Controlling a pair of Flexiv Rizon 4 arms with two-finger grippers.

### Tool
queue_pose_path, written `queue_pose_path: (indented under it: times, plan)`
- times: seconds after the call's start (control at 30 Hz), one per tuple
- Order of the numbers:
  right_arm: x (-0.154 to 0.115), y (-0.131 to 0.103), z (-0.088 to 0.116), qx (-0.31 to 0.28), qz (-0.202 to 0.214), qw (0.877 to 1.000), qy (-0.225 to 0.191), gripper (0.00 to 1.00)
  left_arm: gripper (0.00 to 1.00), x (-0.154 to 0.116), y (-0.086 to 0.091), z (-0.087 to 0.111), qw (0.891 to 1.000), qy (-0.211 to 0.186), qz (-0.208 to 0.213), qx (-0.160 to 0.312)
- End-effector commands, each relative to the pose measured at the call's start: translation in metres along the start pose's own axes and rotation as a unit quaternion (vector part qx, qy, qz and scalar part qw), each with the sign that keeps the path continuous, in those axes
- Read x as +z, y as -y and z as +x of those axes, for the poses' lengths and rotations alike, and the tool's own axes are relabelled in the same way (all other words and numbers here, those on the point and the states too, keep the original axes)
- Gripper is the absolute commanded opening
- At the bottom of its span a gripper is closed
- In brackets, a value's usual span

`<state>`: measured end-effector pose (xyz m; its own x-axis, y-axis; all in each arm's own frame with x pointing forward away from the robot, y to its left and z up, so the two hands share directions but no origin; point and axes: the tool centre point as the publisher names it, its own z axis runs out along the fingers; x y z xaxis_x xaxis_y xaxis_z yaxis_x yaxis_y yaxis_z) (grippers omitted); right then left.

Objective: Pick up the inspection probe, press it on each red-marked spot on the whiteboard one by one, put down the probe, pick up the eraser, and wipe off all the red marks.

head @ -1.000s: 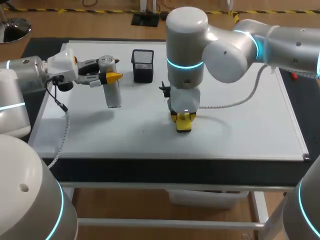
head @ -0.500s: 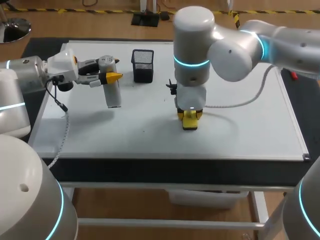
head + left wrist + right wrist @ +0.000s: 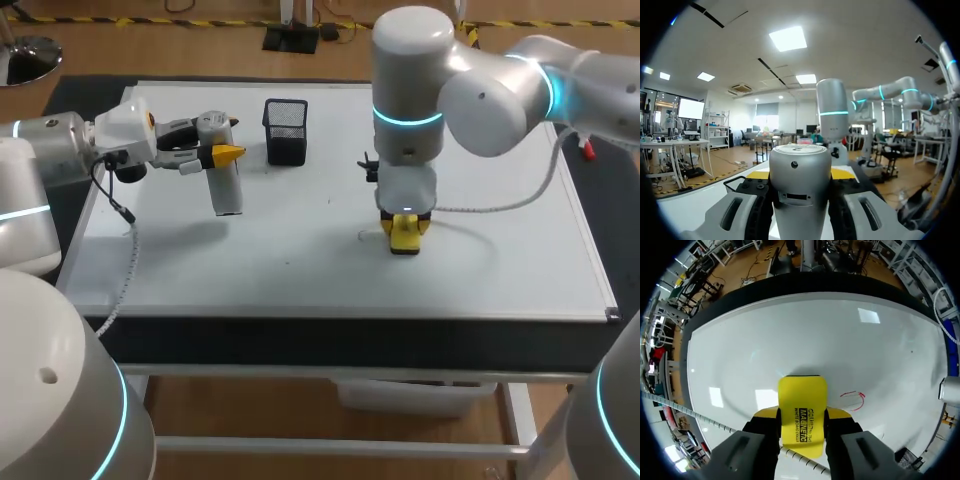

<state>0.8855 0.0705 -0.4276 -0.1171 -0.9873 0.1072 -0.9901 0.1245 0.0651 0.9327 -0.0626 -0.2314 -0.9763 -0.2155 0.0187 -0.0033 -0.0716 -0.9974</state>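
The yellow eraser [image 3: 404,236] rests flat on the whiteboard [image 3: 500,270] with my right gripper [image 3: 405,230] shut on it from above. In the right wrist view the eraser [image 3: 801,410] sits between the yellow-tipped fingers [image 3: 839,415], and a thin red mark [image 3: 854,397] lies on the board just beside it. My left gripper [image 3: 213,155] hovers over the board's far left, shut on the grey cylindrical probe [image 3: 224,178]. The left wrist view shows the probe [image 3: 800,186] filling the gap between its fingers.
A black mesh pen holder [image 3: 286,130] stands at the back of the board, between the two arms. A cable [image 3: 480,205] trails from the right wrist over the board. A small red object [image 3: 588,151] lies off the board's right edge.
My right arm has slid the eraser to the right and slightly away across the board. The left arm and probe have stayed where they were.
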Motion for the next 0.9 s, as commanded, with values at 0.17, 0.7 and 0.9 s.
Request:
queue_pose_path:
  times: [0.17,0.7,0.9]
  plan:
    - [-0.033,0.004,-0.023,0.003,-0.014,1.0,-0.007,0.0,0.0,0.0,0.0,0.0,1.0,-0.001,0.002,0.001]
    - [-0.031,-0.022,-0.081,-0.041,-0.041,0.998,0.04,0.0,0.0,0.0,0.0,0.0,1.0,-0.001,0.002,0.001]
    - [-0.026,-0.028,-0.089,-0.054,-0.044,0.997,0.042,0.0,0.0,0.0,0.0,0.0,1.0,-0.001,0.002,0.001]
